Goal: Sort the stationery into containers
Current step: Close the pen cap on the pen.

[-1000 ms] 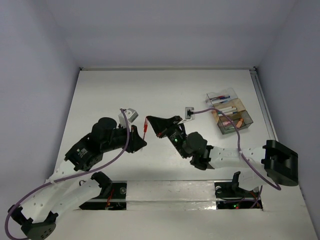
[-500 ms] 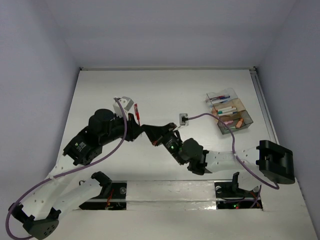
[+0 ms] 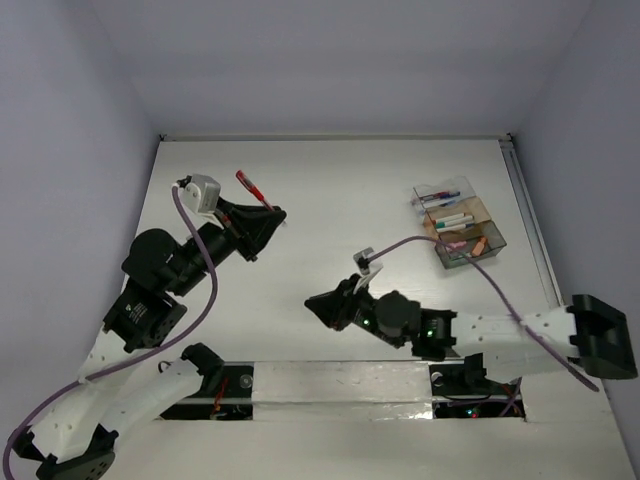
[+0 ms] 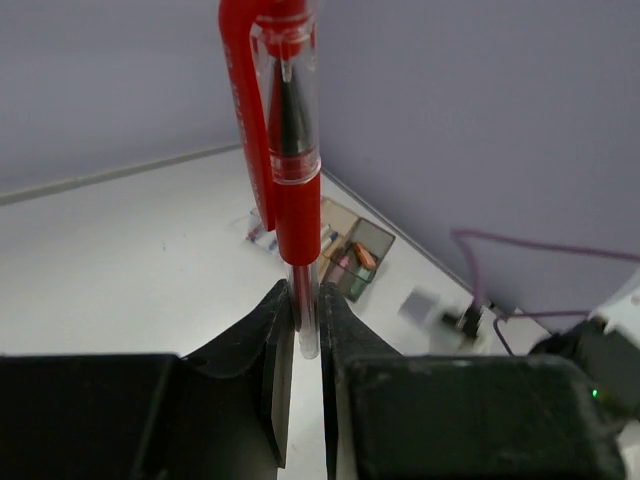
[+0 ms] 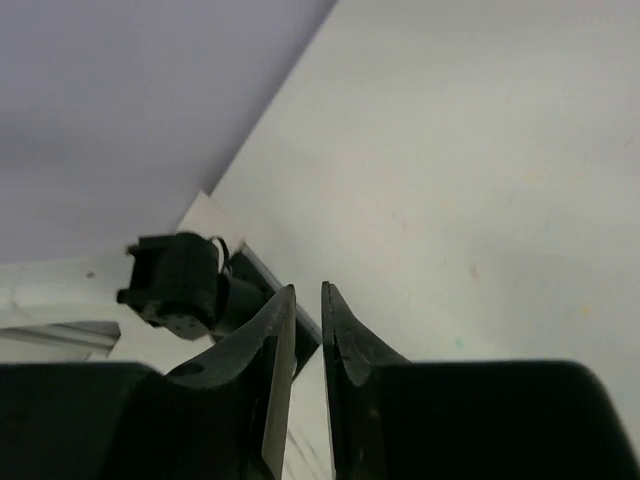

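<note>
Your left hand (image 3: pixel 262 222) is clamped on the clear lower barrel of the red pen (image 3: pixel 252 188), which sticks out past its fingertips, lifted above the worktop (image 3: pixel 380 170). Your right hand (image 3: pixel 318 305) is over bare worktop, its fingers a narrow gap apart with nothing between them. The clear organiser box (image 3: pixel 497 232) sits well apart from that hand, beyond it and to its right, with pens (image 3: pixel 455 218) in its farther compartments and pink and orange eraser blocks (image 3: pixel 478 244) in the nearer one.
</note>
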Available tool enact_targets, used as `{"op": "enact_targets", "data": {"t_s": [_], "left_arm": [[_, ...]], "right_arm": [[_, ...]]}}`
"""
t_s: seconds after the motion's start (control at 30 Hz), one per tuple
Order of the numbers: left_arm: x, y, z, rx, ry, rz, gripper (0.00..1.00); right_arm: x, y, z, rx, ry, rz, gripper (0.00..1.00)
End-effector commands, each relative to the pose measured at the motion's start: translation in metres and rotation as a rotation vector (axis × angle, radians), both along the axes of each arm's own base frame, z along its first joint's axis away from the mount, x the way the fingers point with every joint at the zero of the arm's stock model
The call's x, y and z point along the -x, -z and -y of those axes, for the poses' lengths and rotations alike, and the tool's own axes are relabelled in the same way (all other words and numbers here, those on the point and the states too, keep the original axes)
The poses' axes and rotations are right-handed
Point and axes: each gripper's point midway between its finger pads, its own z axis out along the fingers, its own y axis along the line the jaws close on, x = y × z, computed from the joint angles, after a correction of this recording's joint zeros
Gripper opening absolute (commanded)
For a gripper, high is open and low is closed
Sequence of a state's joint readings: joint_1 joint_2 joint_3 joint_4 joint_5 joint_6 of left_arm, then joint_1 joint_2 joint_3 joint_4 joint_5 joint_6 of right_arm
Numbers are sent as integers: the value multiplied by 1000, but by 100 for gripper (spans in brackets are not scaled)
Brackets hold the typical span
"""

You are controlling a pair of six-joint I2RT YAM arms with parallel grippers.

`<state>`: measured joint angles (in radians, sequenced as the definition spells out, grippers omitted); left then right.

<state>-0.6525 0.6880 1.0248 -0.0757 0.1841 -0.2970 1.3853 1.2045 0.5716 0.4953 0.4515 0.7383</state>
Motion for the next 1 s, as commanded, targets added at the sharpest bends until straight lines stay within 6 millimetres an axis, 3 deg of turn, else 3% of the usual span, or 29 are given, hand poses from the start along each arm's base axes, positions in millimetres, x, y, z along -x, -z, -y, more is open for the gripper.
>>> {"op": "enact_targets", "data": {"t_s": [0.0,0.03,0.07,0.1,0.17,0.2,0.23,0.33,0.37,0.47,0.8,0.9,0.93,0.97], "left_arm": [[12,31,12,-52,101,-18,0],[15,39,16,-64,130,-27,0],[25,45,20,-74,188,-30,0],[27,64,23,-94,210,-64,0],[38,78,28,-107,277,-86,0],[41,91,30,-118,299,-109,0],[49,96,33,-122,345,-111,0],[55,111,35,-134,388,-141,0],[58,113,36,-135,403,-142,0],[58,118,38,-139,414,-146,0],[54,117,40,-152,415,-130,0],[53,120,42,-157,421,-137,0],[53,119,42,-155,421,-135,0],[54,119,42,-153,421,-133,0]], "right_arm": [[-21,-65,25,35,1,178,28],[-26,-77,31,44,-2,208,40],[-24,-84,37,76,-62,240,43],[-38,-106,45,56,-41,269,48],[-37,-122,48,67,-112,327,56],[-39,-129,48,74,-126,349,59],[-39,-152,47,52,-139,387,64],[-39,-168,37,83,-197,451,71],[-41,-186,35,64,-188,475,72],[-50,-194,24,71,-186,495,71],[-44,-172,-6,67,-293,421,65],[-48,-165,-11,74,-291,400,55],[-49,-163,-12,76,-286,392,39],[-53,-162,-13,77,-269,390,33]]}}
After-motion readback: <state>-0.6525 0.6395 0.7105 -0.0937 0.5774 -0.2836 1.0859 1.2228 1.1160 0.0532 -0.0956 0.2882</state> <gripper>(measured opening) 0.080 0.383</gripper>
